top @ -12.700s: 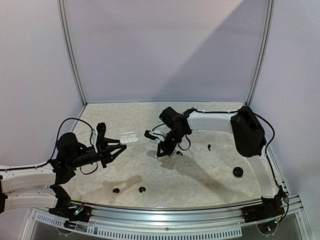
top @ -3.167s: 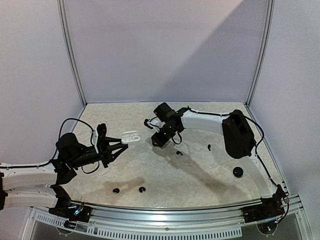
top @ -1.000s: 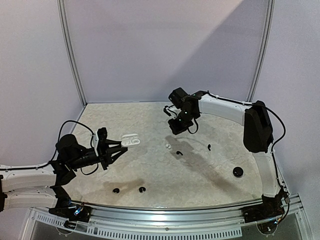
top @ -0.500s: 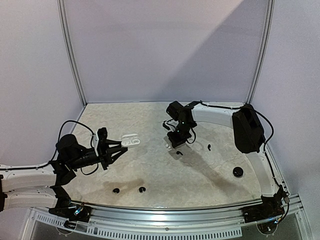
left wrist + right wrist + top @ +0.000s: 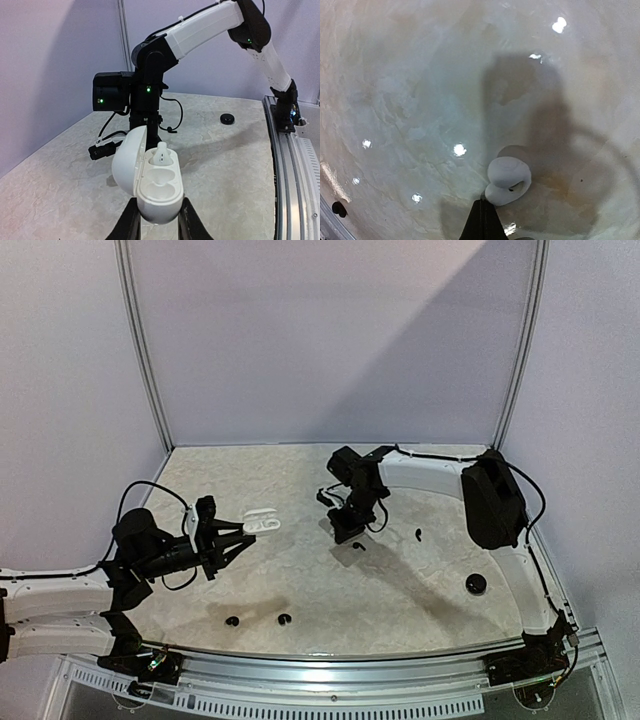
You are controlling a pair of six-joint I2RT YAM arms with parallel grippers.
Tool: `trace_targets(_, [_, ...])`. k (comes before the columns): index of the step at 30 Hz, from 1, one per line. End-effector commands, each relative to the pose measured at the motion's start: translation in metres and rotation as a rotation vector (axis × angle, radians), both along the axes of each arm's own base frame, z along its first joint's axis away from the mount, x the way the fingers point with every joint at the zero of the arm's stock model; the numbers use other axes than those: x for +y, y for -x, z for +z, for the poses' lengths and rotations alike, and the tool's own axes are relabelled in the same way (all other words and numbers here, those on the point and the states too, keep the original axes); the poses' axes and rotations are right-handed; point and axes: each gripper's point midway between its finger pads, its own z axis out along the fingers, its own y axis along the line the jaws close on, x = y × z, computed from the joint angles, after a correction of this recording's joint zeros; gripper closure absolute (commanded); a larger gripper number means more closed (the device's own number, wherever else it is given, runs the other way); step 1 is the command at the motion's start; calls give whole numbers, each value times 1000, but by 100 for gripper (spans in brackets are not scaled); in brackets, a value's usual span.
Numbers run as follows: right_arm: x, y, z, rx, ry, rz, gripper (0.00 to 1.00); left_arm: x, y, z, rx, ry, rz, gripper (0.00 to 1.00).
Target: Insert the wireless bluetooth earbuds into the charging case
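Where the top view gives only a white speck at my left claw, the left wrist view shows the charging case pinched at its base between both fingers. Its lid is swung open to the left, and one white earbud sits upright in the well farther from the claw.

My right claw hangs right of the case, well apart from it. Only the right wrist view shows what lies under it: a second white earbud on the table, touching my fingertips, which are pressed together with nothing between them.

Room, top view: a black earbud sits just past the right claw from the case. Nearside of the case, toward the front rail, lie a lone black bud and its neighbour. Bare marble spreads between them and the case.
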Motion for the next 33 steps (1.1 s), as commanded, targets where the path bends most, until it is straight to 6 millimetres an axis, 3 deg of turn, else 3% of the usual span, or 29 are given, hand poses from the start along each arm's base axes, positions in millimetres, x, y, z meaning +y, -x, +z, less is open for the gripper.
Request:
trace_targets(1, [10,9,-17,33,-10,18,100,2,-2,-2,-15,-11,10,100])
trace_targets(9, [21,-1,-21,10,-38,20,100,2,0,-3,-16,-13,6,100])
trace_targets(15, [40,4,-1,3,-133,102,100,2,0,-3,-19,-15,3,100])
trace_targets(17, [47,16,14,-7,-180,210,91,2,0,-3,-21,-15,3,100])
trace_targets(20, [52,38,54,-83,-287,468,64,2,0,-3,-20,-15,0,100])
trace_targets(21, [51,43,71,-120,-313,532,59,1,0,-3,-21,-15,0,100])
trace_targets(22, [47,47,76,-171,-321,631,56,1,0,-2,-21,-13,0,100])
trace_targets(26, [32,40,103,-386,-333,856,41,1,1,0,-21,-8,-5,100])
trace_targets(29, [23,24,99,-475,-300,976,35,1,1,1,-19,-5,-9,100])
trace_targets(33, [19,4,66,-525,-210,1120,33,0,1,2,-22,-5,-9,100])
